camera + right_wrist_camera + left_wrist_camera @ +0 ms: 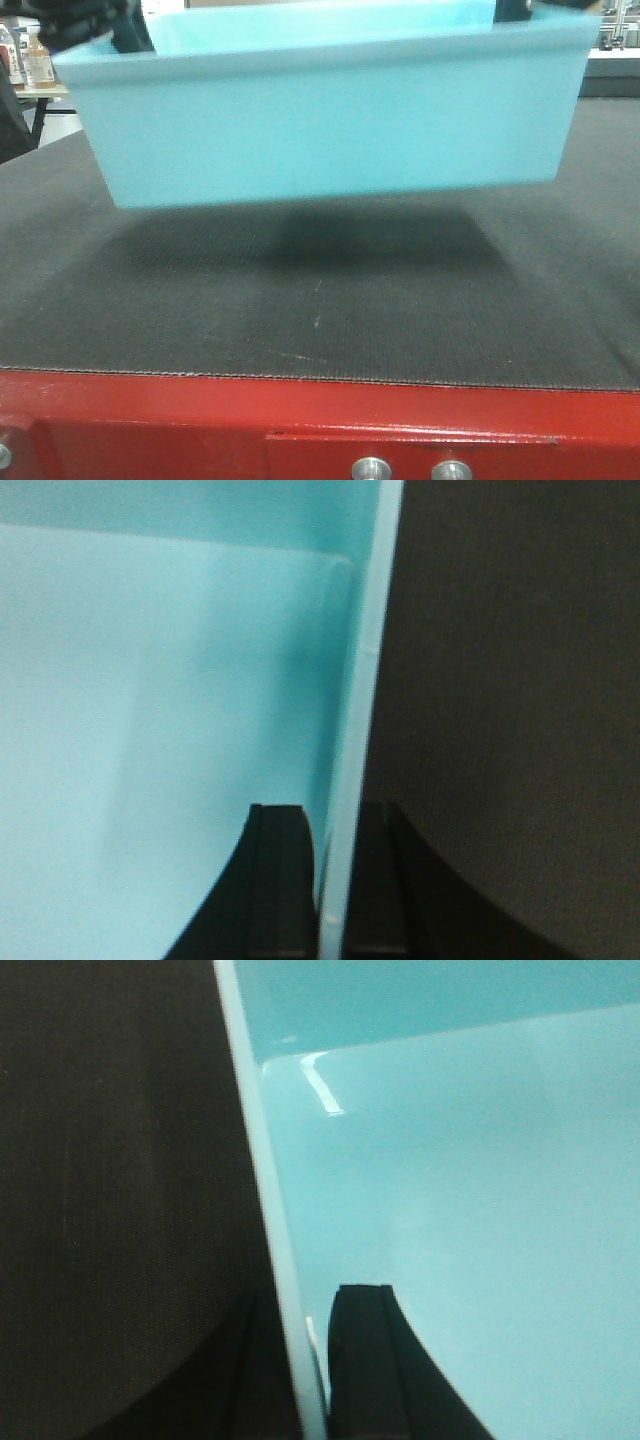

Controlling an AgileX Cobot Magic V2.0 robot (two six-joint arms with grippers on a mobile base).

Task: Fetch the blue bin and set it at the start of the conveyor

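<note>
The blue bin (330,110) hangs a little above the conveyor start, a dark textured belt (320,300) with a red end frame (150,420); its shadow lies on the belt below. My left gripper (312,1305) is shut on the bin's left wall, one finger inside the tub (450,1160) and one outside over the belt (110,1160). My right gripper (330,815) pinches the right wall the same way, with the tub's inside (150,680) to its left and belt (500,680) to its right. In the front view both grippers show only as dark shapes at the bin's top corners.
Silver bolts (372,468) sit in the red frame at the near edge. Bottles (30,60) stand on a table at the far left behind the belt. A pale structure (612,55) runs along the back right.
</note>
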